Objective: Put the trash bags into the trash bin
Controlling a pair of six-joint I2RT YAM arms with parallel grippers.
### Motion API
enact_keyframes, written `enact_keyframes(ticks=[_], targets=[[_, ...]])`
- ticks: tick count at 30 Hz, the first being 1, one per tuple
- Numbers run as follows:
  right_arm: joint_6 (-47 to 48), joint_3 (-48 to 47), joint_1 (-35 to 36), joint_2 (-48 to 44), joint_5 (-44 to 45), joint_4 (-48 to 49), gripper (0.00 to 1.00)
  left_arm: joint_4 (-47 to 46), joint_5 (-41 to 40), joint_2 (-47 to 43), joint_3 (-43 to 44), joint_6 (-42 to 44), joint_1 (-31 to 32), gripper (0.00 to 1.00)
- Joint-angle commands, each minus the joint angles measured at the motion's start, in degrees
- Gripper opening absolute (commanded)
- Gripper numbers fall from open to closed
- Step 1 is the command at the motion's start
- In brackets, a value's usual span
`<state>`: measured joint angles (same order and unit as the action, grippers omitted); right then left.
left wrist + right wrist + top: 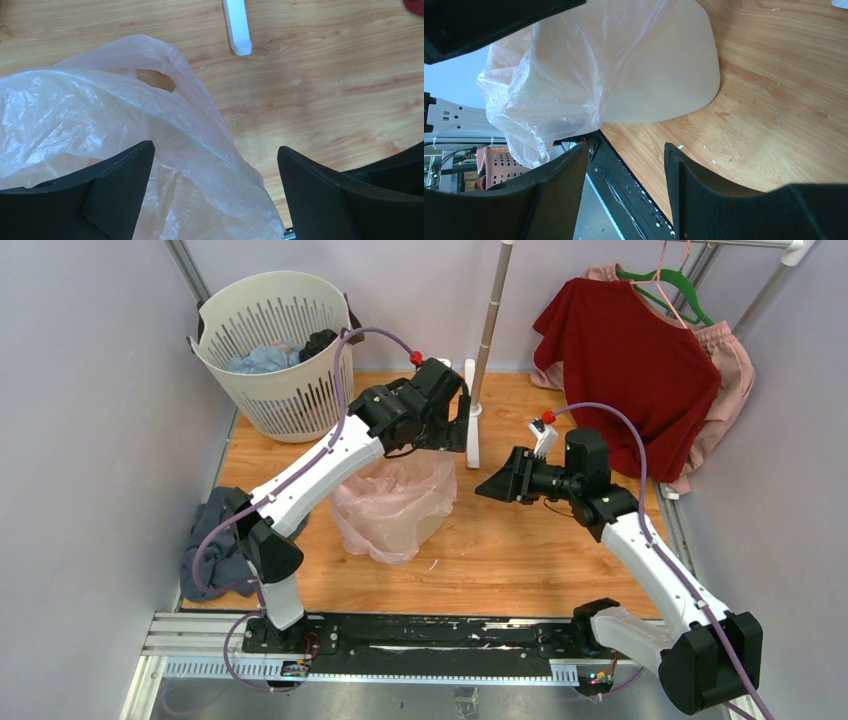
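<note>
The pale-pink translucent trash bag [390, 502] is draped over the cream trash bin [669, 75], which stands on the wooden floor mid-left. The film covers the bin's top and most of its walls. One handle cut-out [156, 80] shows near the bag's upper edge. My left gripper [455, 428] hovers over the bag's right side, open wide. The bag [100, 115] lies below and between its fingers [122, 182], and neither finger pinches it. My right gripper [493, 486] stands open to the right of the bin, pointing at it. Nothing is between its fingers [559, 185].
A white slotted basket [275, 350] holding clothes stands at the back left. A blue-grey cloth [210, 540] lies by the left wall. A red shirt [630, 355] hangs at the back right. The white rack pole [490, 320] has a foot [237, 25] just behind the bin.
</note>
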<state>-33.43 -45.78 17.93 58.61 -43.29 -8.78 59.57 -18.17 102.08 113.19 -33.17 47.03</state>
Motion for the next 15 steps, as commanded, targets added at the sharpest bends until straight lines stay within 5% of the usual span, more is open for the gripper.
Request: enact_keyframes(ticks=[1,5,8,15], targets=[[-0.41,1.08,-1.3,-1.6,-1.3,0.96,0.62,-0.51,-2.14,1.85,0.81,-1.11,0.55,1.0],[-0.31,1.39,-1.66,-1.66,-1.65,1.01,0.62,-0.48,-1.6,2.32,1.53,-0.67,0.78,0.98],[-0.24,1.42,-1.78,-1.57,-1.84,0.98,0.61,-0.51,-0.35,2.59,1.91,-0.17,0.85,0.89],[-0.23,0.88,-2.11,-1.31,-2.14,0.96,0.61,-0.44,3.48,2.77,2.44,1.55,1.5,0.43]])
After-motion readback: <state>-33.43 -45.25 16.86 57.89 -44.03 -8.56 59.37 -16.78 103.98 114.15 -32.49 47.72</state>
